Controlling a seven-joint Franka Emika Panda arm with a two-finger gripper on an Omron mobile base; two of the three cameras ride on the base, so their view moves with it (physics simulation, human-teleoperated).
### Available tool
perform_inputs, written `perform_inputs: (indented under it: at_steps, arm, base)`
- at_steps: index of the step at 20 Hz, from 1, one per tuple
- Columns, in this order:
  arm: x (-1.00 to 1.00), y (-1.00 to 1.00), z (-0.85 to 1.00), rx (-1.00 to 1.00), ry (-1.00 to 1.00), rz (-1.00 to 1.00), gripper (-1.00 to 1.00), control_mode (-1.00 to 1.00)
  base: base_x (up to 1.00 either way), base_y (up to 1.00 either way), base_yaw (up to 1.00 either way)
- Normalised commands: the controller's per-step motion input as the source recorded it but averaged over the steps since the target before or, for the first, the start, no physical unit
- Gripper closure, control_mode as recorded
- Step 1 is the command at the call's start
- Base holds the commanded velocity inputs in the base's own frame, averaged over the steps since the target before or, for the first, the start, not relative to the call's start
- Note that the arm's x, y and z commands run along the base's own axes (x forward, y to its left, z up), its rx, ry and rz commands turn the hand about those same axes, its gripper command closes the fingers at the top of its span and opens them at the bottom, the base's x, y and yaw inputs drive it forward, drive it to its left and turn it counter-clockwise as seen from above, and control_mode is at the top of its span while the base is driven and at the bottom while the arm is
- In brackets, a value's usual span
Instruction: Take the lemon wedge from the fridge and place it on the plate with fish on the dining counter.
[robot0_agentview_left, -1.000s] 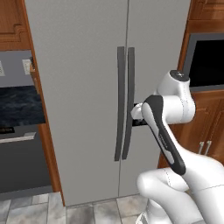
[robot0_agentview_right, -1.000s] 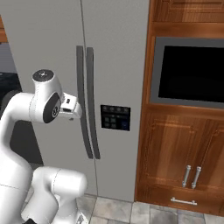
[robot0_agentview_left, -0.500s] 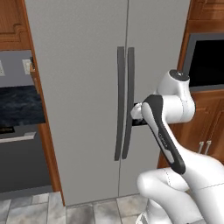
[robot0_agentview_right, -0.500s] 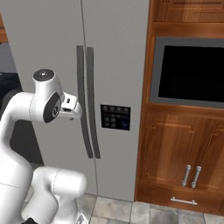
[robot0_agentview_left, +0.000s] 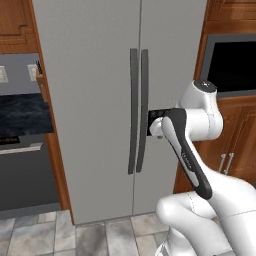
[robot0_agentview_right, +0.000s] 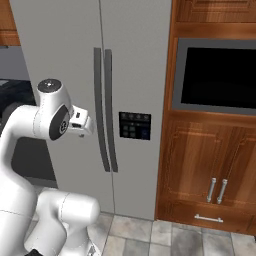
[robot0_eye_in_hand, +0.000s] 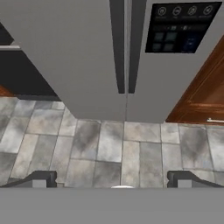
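The fridge (robot0_agentview_left: 90, 75) (robot0_agentview_right: 135, 60) (robot0_eye_in_hand: 78, 57) stands straight ahead, light grey, with both doors shut. Its two long dark handles (robot0_agentview_left: 138, 112) (robot0_agentview_right: 104, 115) (robot0_eye_in_hand: 127, 43) run side by side at the door seam. My gripper (robot0_eye_in_hand: 113, 180) is open and holds nothing; its fingertips (robot0_eye_in_hand: 41, 179) point down at the floor before the fridge's foot. The hand (robot0_agentview_left: 156, 121) (robot0_agentview_right: 80, 123) hovers at handle height, roughly in front of the handles and a short way off the door. The lemon wedge is hidden; the plate with fish and the dining counter are out of view.
A dark control panel (robot0_agentview_right: 134, 125) (robot0_eye_in_hand: 179, 28) sits on the right door. Right of the fridge are a built-in black oven window (robot0_agentview_right: 217, 77) and wooden cabinet doors (robot0_agentview_right: 200, 170). Left of it lie a dark counter top (robot0_agentview_left: 22, 112) and a black appliance front (robot0_agentview_left: 25, 175). Grey floor tiles (robot0_eye_in_hand: 109, 144) lie below.
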Motion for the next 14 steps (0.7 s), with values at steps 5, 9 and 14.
perform_inputs:
  at_steps: [5, 9, 14]
  arm:
    - [-0.12, 0.0, 0.0, 0.0, -0.09, 0.0, -1.0, -1.0]
    - [-0.04, 0.0, 0.0, -0.01, -0.17, 0.0, -1.0, -1.0]
    - [0.35, 0.08, 0.0, -0.07, -0.3, 0.0, -1.0, -1.0]
  base:
    - [0.0, 0.0, 0.0]
    - [0.0, 0.0, 0.0]
    - [0.0, 0.0, 0.0]
